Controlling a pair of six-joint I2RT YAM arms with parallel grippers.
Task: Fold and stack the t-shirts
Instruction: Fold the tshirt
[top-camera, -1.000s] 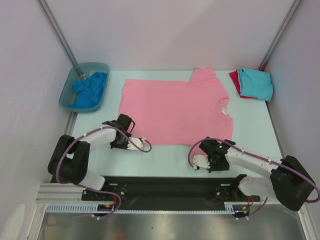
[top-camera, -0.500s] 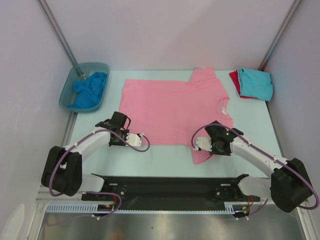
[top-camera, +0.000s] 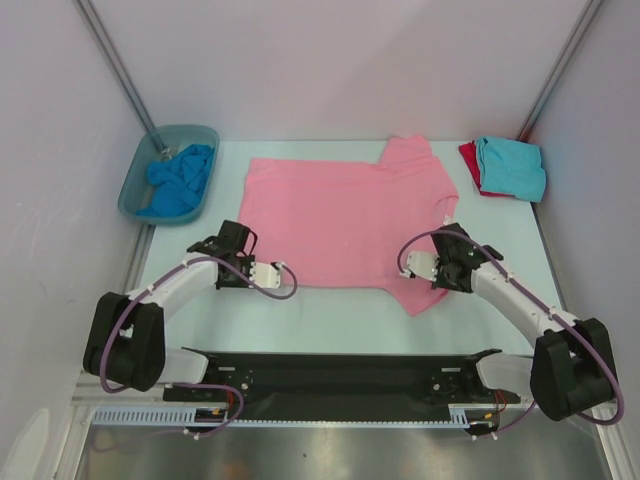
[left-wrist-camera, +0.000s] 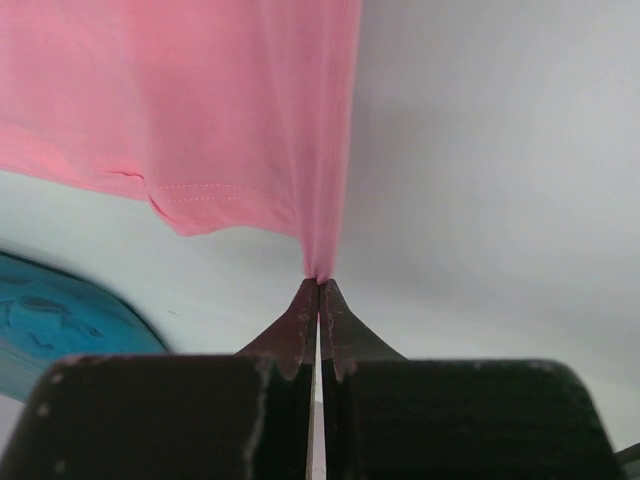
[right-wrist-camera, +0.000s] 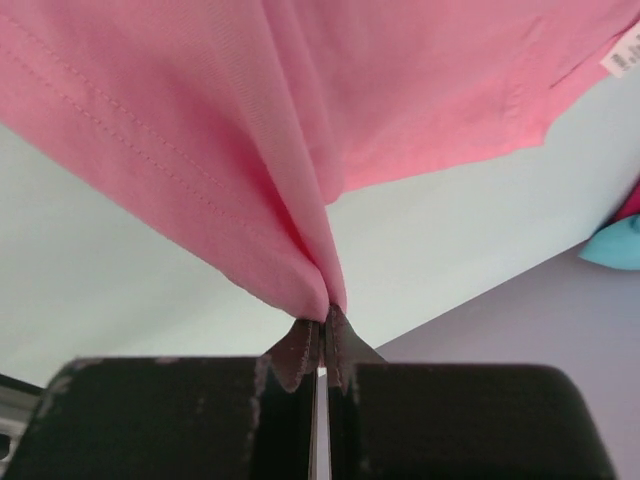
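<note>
Grey-blue tub (top-camera: 135, 190): back left corner of the table (top-camera: 330, 315), near the pink tee's left edge; a crumpled blue tee (top-camera: 180, 178) lies in it.
Turquoise tee (top-camera: 512, 167): folded at back right, on top of a red tee (top-camera: 467, 158) whose edge shows at its left; both lie apart from the pink tee.
Pink tee (top-camera: 345, 215): spread mostly flat mid-table, collar to the right with a white tag (top-camera: 449, 222), one sleeve pointing at the back wall; at near right a bunched flap reaches past the hem line.
Left gripper (left-wrist-camera: 318, 288): jaws closed on a thin pinch of the pink tee's near-left corner; the cloth stretches away from the tips.
Right gripper (right-wrist-camera: 322, 322): jaws closed on a fold of the pink tee's near-right edge; cloth drapes to both sides of the tips.
Left arm: elbow bent low at near left, forearm angled inward to the tee's corner, a purple cable looping by the wrist.
Right arm: stretched from its near-right base diagonally inward, wrist just below the collar.
</note>
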